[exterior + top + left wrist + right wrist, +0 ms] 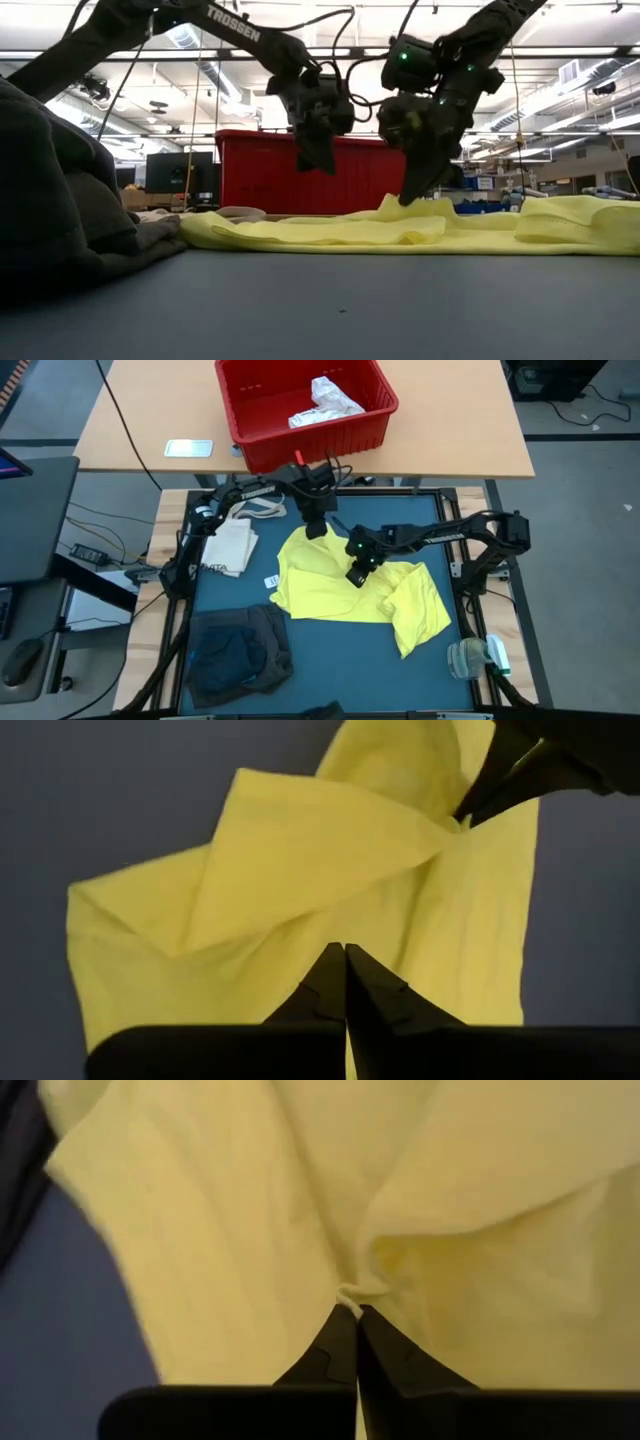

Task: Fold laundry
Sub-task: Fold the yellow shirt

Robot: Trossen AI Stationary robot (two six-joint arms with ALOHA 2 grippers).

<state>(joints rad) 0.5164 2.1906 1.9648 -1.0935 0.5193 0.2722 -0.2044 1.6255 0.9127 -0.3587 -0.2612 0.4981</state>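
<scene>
The long yellow garment (350,592) lies spread and rumpled on the blue mat (350,670). It also shows in the low view (330,230). My right gripper (357,576) is shut on a small pinch of it near the middle and shows in the low view (410,198). My left gripper (316,528) is shut and empty. It hangs above the garment's far edge and clear of it in the low view (318,165). A dark grey garment (240,650) lies bunched at the near left. My right gripper pinches a small raised fold of the yellow garment (349,1293) between its two fingertips. The fingers slant down from above. The cloth gathers into creases toward the pinch, and the rest of the garment lies on the mat.
A cream tote bag (230,545) lies at the mat's far left. A clear plastic item with green trim (476,657) lies at the near right. A red bin (250,420) on the wooden table beyond holds a white garment (325,405).
</scene>
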